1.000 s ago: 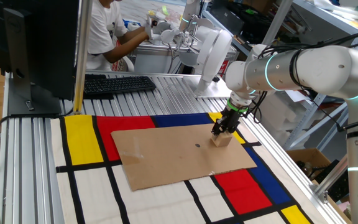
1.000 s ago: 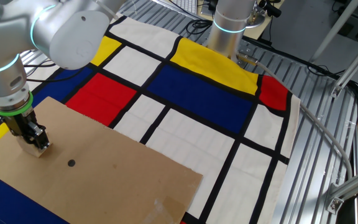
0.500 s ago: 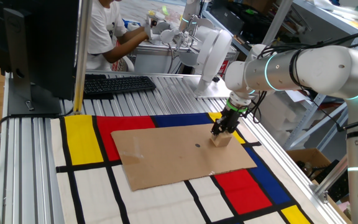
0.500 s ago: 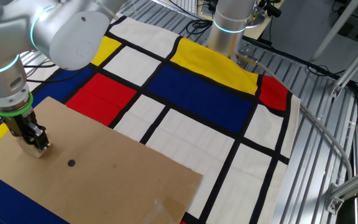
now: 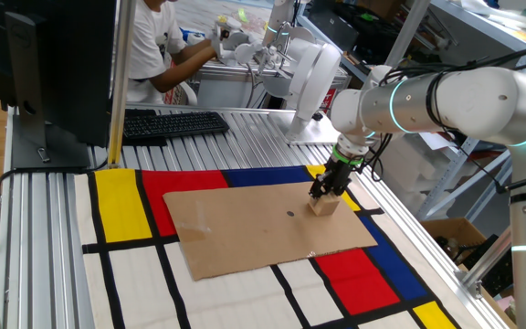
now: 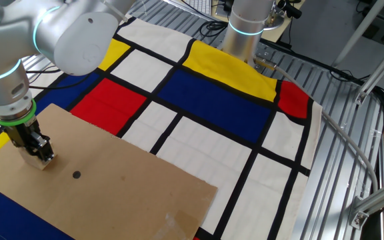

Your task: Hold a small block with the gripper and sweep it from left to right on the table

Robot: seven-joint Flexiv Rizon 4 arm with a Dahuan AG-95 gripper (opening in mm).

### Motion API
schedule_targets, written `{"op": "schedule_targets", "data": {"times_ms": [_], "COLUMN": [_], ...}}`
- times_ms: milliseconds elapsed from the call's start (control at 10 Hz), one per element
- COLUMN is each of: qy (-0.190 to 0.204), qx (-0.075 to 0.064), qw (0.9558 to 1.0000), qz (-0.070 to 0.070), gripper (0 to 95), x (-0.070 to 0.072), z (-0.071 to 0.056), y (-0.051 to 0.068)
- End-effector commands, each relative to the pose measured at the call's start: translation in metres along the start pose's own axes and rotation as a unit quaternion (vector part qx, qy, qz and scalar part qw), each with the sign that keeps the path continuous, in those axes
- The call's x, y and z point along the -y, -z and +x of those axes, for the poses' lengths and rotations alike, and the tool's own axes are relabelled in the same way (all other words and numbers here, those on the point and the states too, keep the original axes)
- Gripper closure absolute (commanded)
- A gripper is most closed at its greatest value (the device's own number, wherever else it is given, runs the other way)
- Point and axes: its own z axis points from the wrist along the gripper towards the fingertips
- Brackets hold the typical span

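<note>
Small block (image 5: pixel 326 206): a plain tan wooden cube, sitting on the brown cardboard at its far right corner in one fixed view, near the left edge of the sheet in the other fixed view (image 6: pixel 40 162).
My hand (image 5: pixel 324 191): pointing straight down over the block, my two black fingers clamped on its upper part, one on each side; the lower half of the cube shows below them (image 6: pixel 39 152).
Green ring (image 6: pixel 11 117): wrapped round my wrist just above the hand, under the thick white and silver arm.
Cardboard sheet (image 5: pixel 263 227): flat, lying across the coloured mat, with one small dark dot (image 5: pixel 290 215) on it, apart from the block towards the sheet's middle.
Mat (image 6: pixel 212 93): red, yellow, blue and white fields split by black lines; it shows round the cardboard on all sides.
Counter (image 5: pixel 44 238): aluminium slats, bare along the edges of the mat.
Keyboard (image 5: pixel 173 123): black, on the slats beyond the mat, well apart from me.
Monitor (image 5: pixel 48 64): dark, standing at the far left corner.
Person (image 5: pixel 153 46): in a white shirt, seated behind the counter.
</note>
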Motion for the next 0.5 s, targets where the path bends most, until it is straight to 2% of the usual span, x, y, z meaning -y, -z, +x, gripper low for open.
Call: {"op": "schedule_targets", "data": {"times_ms": [100, 300, 400, 500], "qy": [0.004, -0.002, 0.004, 0.005], "qx": [0.004, -0.004, 0.005, 0.005], "qw": [1.0000, 1.0000, 1.0000, 1.0000], "qz": [0.006, -0.007, 0.005, 0.006], "gripper": [95.0, 95.0, 95.0, 95.0], "x": [0.0000, -0.0007, -0.0008, -0.0007], "z": [-0.0018, -0.0016, -0.0016, -0.0017], "y": [-0.0017, -0.0017, -0.0016, -0.0015]}}
